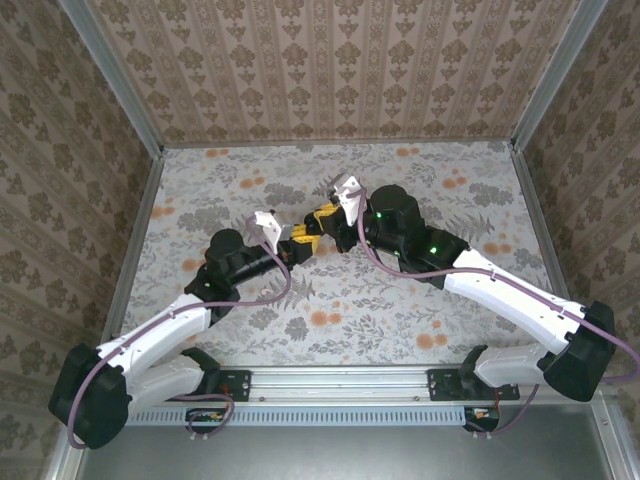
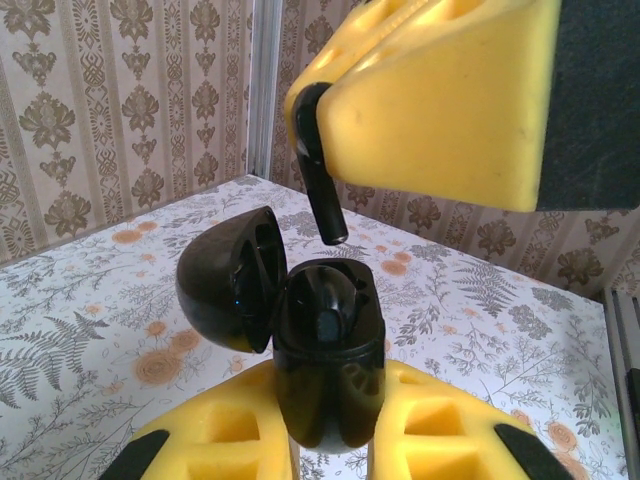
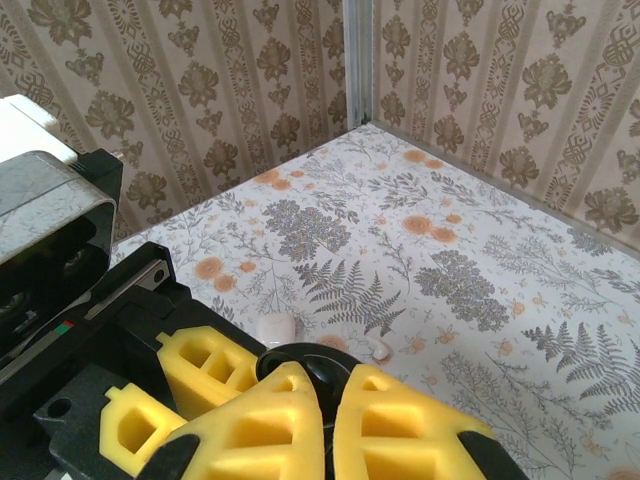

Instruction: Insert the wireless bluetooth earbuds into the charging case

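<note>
Gaping open in the lower middle of the left wrist view, the charging case (image 2: 325,370) has its lid (image 2: 228,280) tipped leftward; what sits in its well is unclear. The left gripper (image 2: 325,445) clamps the case's base. Just above, not touching it, an earbud (image 2: 318,170) hangs stem-down, pinched in the right gripper (image 3: 327,395). Seen from above, both arms angle inward and meet over mid-table (image 1: 350,320)

Earbud (image 2: 322,190) head buried in right claw (image 2: 318,100)
</note>
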{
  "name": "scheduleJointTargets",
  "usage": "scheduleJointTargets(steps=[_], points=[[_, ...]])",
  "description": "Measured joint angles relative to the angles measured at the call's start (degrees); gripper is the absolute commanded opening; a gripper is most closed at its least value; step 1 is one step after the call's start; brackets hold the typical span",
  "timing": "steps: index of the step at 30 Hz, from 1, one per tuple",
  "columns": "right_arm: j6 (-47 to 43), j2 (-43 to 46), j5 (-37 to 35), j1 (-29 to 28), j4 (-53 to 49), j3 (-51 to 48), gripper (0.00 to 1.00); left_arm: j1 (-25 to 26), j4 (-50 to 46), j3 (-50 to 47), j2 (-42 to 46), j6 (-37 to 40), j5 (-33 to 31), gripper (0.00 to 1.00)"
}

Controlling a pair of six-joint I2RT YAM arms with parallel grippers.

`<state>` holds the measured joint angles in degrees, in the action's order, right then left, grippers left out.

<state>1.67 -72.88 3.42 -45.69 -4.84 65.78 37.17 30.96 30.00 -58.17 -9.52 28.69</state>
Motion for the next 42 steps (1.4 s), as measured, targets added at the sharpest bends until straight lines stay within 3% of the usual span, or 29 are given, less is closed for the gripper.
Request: scheduleJointTargets(steps=[33, 42], points=[[4.74, 1.64, 3.23, 0.04, 4.66, -5.11, 0.07, -0.02, 1.60, 0.00, 0.00, -2.51, -0.11, 0.00], [4.70, 1.68, 3.96, 0.07, 4.24, -5.11, 0.14, -0.07, 1.57, -0.02, 0.07, -2.51, -0.07, 0.00]])
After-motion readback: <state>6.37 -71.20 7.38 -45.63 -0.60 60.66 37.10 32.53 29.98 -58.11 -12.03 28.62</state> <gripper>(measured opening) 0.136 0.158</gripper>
